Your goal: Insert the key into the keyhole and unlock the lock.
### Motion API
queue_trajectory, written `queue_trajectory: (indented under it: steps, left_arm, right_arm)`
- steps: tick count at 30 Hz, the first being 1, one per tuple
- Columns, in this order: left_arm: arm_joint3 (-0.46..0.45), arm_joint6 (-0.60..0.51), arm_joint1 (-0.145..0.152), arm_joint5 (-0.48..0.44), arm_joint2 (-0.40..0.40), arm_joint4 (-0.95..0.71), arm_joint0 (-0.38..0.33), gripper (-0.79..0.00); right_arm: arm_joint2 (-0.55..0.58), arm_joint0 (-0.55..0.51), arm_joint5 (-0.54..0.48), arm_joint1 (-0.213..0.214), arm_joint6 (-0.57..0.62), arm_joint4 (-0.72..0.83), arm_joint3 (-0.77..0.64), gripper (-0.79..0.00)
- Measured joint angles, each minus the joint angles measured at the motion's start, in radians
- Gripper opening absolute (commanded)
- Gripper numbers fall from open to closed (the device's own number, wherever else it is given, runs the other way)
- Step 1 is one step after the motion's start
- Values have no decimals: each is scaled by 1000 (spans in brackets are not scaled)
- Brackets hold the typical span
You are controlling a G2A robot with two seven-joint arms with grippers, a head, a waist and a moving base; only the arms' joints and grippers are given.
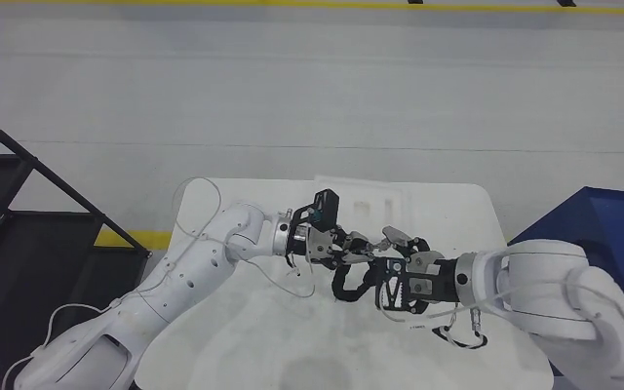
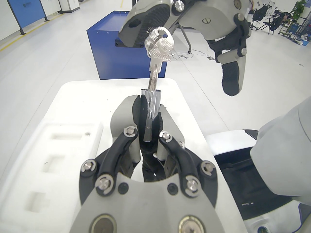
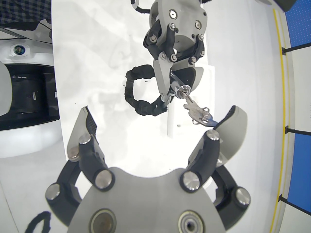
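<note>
Jaws of the left gripper (image 2: 148, 112) are pressed onto the chrome barrel of the lock (image 2: 151, 105), holding it above the counter (image 1: 253, 331) with the keyhole (image 3: 184, 89) facing the other arm. The lock's black cable (image 3: 136, 90) hangs in a loop beside that gripper.

To the right, the key (image 2: 159, 44) stands with its blade in the keyhole. Some of the blade shows between the key's head and the barrel, so it may not be fully seated. The head and its small ring stick out free.

Farther right, the jaws of the right gripper (image 3: 159, 117) are spread wide around the head and pinch nothing. One finger (image 3: 230, 120) is touching or just beside the edge of the head; I cannot tell which. The other finger is well apart from it.

Insertion looks done or nearly done, and the step in hand is the re-grip before the turn. The next move calls for the right gripper to centre on the flat head, close across its broad faces, push in along the barrel's axis if any travel remains, then rotate the wrist about that axis. The left gripper has to keep the barrel from twisting with it. An off-centre bite could lever the blade sideways and jam it.
</note>
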Motion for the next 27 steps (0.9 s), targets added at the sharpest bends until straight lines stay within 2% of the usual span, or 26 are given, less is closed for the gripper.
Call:
queue_trajectory:
  steps: [14, 20, 24, 25, 26, 27]
  left_arm:
    - [-13, 32, -8, 0, 7, 78, -3, -785]
    - [-9, 49, -9, 0, 7, 104, -3, -785]
    - [-11, 59, -5, 0, 6, 111, 0, -785]
    - [-13, 61, -4, 0, 6, 113, 0, -785]
    - [-14, 61, -3, 0, 6, 114, 0, -785]
    - [-16, 61, -2, 0, 7, 115, 0, -785]
  right_arm:
    - [-56, 63, 4, 8, 4, 72, 47, 0]
    - [-18, 67, 5, 15, -17, 50, 38, 0]
    - [11, 56, -35, 23, -35, 1, 17, -3]
    - [15, 52, -42, 25, -41, -9, 12, -86]
    - [19, 49, -48, 27, -48, -18, 9, -326]
    - [25, 45, -57, 28, -56, -30, 4, -431]
